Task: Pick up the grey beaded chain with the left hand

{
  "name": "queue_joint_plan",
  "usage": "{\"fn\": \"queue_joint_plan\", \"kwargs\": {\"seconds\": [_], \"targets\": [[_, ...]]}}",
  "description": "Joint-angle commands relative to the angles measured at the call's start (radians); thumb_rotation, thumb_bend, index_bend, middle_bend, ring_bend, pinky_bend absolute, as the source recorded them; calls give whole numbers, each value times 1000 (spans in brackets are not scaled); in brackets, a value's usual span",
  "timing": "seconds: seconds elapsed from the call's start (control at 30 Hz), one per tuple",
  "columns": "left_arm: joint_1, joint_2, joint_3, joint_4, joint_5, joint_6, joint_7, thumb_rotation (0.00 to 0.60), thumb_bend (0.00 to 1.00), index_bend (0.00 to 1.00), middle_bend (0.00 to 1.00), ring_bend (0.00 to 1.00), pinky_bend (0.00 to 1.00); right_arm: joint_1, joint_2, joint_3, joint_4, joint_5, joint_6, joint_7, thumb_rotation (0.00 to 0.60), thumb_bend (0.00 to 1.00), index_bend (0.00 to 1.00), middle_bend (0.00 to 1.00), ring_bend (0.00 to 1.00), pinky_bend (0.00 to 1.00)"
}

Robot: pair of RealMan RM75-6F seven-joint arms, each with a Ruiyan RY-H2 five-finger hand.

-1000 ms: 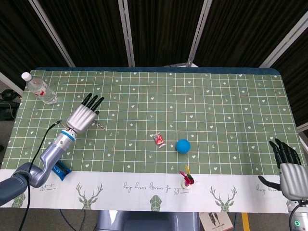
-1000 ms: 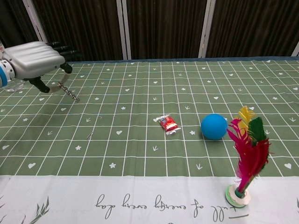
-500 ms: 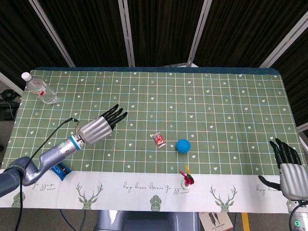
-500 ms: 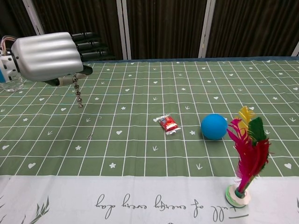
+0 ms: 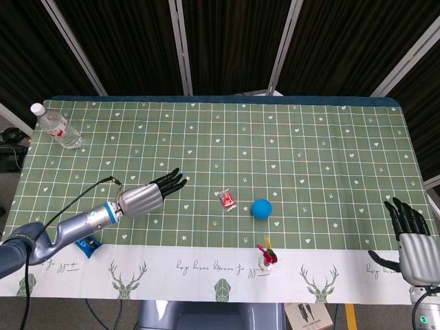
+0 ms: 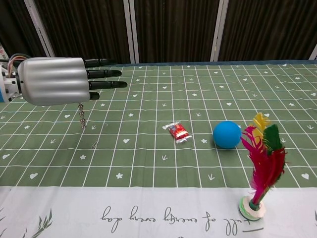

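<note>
A thin grey beaded chain (image 6: 81, 116), made of small metallic links, hangs straight down from beneath the left hand (image 6: 57, 80), its long axis vertical and its lower end pointing at the green checked tablecloth (image 6: 198, 99). The left hand floats above the cloth with its silver back upward and dark fingers (image 6: 104, 74) stretched to the right, nearly straight and close together. The chain's top end disappears under the hand, held from below; the exact grip is hidden. In the head view the left hand (image 5: 146, 197) hides the chain. The right hand (image 5: 413, 242) rests apart at the table's near edge, fingers spread and holding nothing.
</note>
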Motion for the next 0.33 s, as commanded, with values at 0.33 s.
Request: {"fn": "queue_joint_plan", "kwargs": {"seconds": [0.33], "targets": [[-5,-59,2,15,1,-48,34,600,414,604,0,0,0,1,2,2,5,5,-3,13,600,6,65,0,0,94]]}}
